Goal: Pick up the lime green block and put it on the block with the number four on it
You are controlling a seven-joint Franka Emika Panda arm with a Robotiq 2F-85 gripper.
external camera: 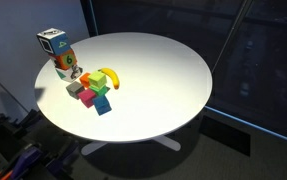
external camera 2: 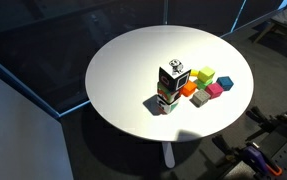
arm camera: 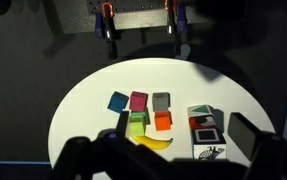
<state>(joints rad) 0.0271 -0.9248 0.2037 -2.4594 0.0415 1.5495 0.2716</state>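
White tabletop (arm camera: 93,90) fills the wrist view, round, with the whole cluster of toys sitting toward the edge at the top of the view. Reading left to right: a blue block (arm camera: 118,101) first, then a magenta block (arm camera: 139,100), then a grey block (arm camera: 161,101), three in a row. Just on my side of the magenta one sits the lime green block (arm camera: 137,123), stacked on a green block with its top bare; an exterior view picks it out too (external camera 2: 206,75), in among the others. Next to it on the right comes a plain orange block (arm camera: 163,121), and the banana (arm camera: 153,142) curves along in front of those two, nearer the table's middle.

Further right stands the little tower. The block with the number four (external camera: 51,40), white edges and teal faces, is on top, resting on a patterned orange block (external camera: 63,62), close to the table's rim. The marks on its faces are too small for me to read.

My gripper (arm camera: 171,152) hangs high over the table's middle. Its fingers (arm camera: 88,158) show only as dark blurs at either side, spread wide, nothing between them but table and toys.
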